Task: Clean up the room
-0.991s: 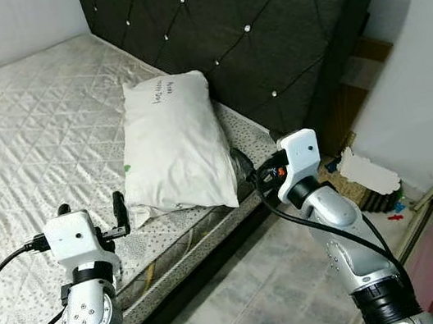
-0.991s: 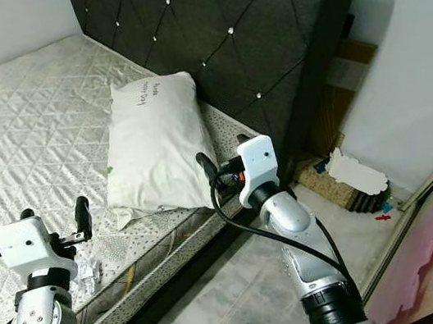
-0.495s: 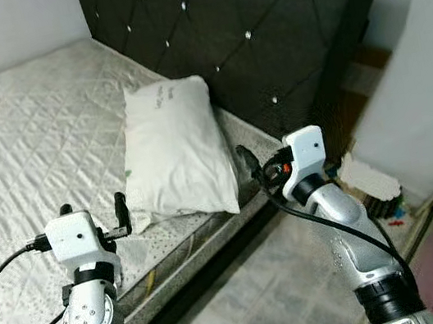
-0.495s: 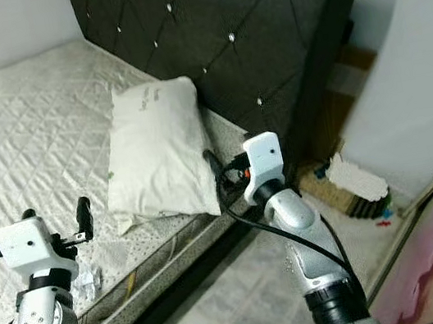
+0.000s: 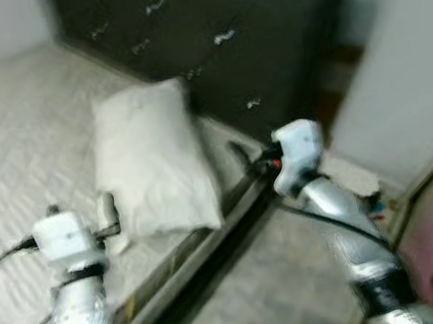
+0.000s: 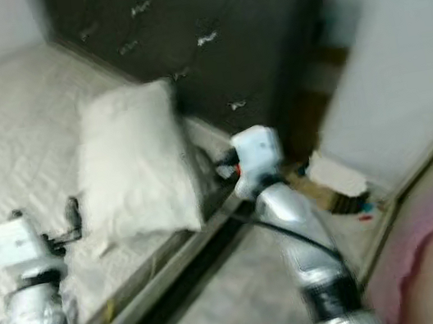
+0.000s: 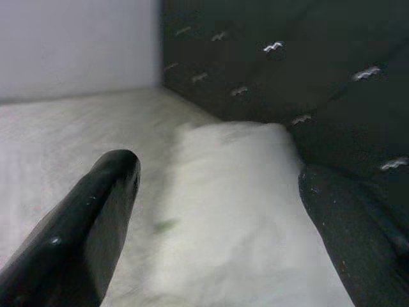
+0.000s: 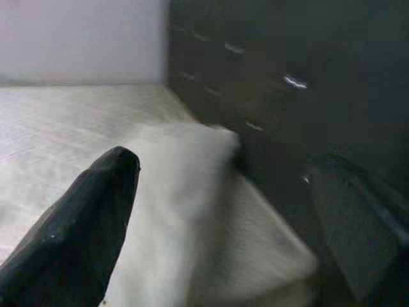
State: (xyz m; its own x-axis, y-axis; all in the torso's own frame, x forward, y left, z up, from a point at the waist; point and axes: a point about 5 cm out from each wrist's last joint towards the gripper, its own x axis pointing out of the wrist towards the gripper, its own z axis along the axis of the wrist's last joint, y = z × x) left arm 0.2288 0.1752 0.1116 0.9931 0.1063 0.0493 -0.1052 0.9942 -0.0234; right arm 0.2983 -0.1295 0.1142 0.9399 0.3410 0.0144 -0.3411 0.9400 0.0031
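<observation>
We see a blurred white rectangular fabric pillow lying on the pale quilted mattress, against the dark tufted padded headboard. Our left gripper hovers near the pillow's lower corner, fingers spread wide and empty. Our right gripper sits at the mattress edge beside the pillow, likewise spread apart, holding nothing.

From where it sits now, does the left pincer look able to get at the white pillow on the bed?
Probably yes: the left pincer hangs open beside the white pillow's near corner, nothing between them, though the frames are blurred.
</observation>
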